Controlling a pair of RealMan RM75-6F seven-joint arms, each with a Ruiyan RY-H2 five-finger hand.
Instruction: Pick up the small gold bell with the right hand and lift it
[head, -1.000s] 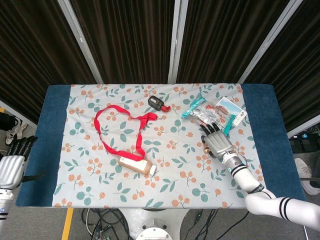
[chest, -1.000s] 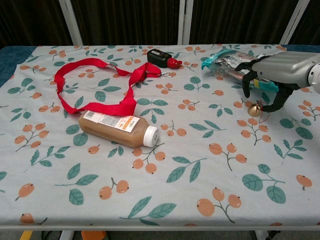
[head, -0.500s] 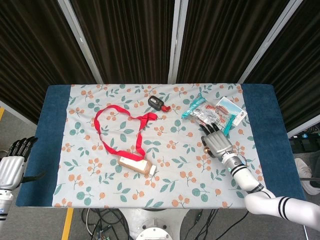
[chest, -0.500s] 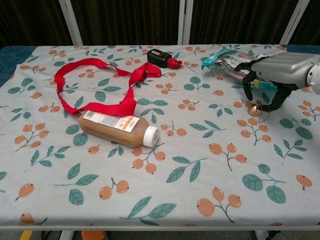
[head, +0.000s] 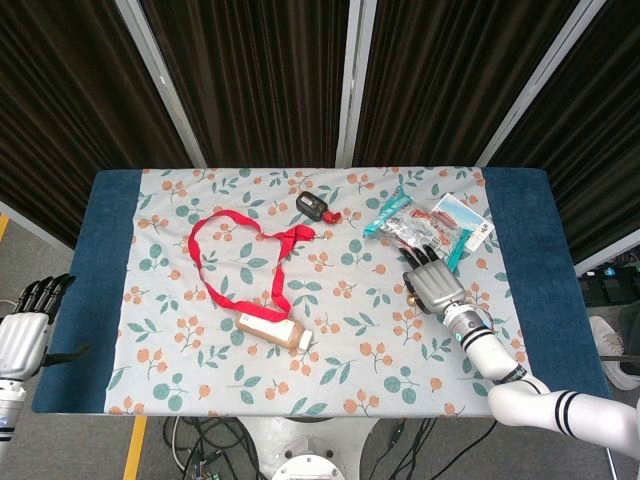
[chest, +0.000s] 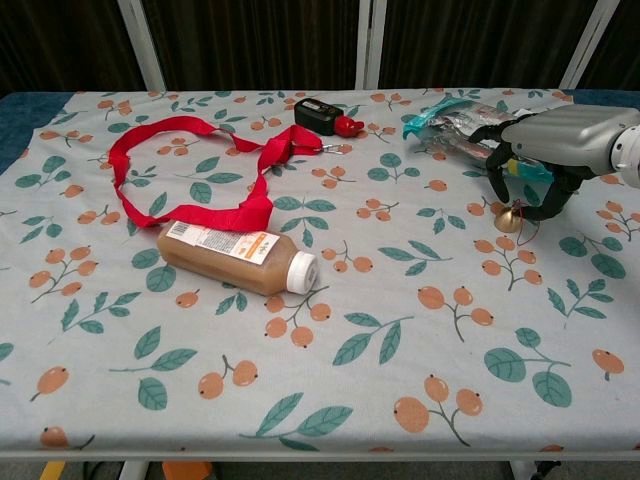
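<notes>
We see our right hand (chest: 548, 150) palm-down over the small gold bell (chest: 509, 219), which sits on the floral tabletop (chest: 400, 330) at its right side, just in front of the clear snack packets (chest: 462, 125). Our dark fingers (chest: 498, 165) curl down around the bell on both sides; from the chest view they look close against it, but we cannot tell whether they truly grip it (from the head view the bell shows at the hand's left side, by the thumb). The bell looks to be resting on the cloth.

Our left hand (head: 28, 325) hangs off the tabletop's left edge, fingers straight and apart, holding nothing.

Elsewhere lie a red ribbon (chest: 190, 160) looped across the left half, a brown bottle (chest: 236, 257) on its side with a white cap, and a small black device (chest: 318, 113) at the far edge.
</notes>
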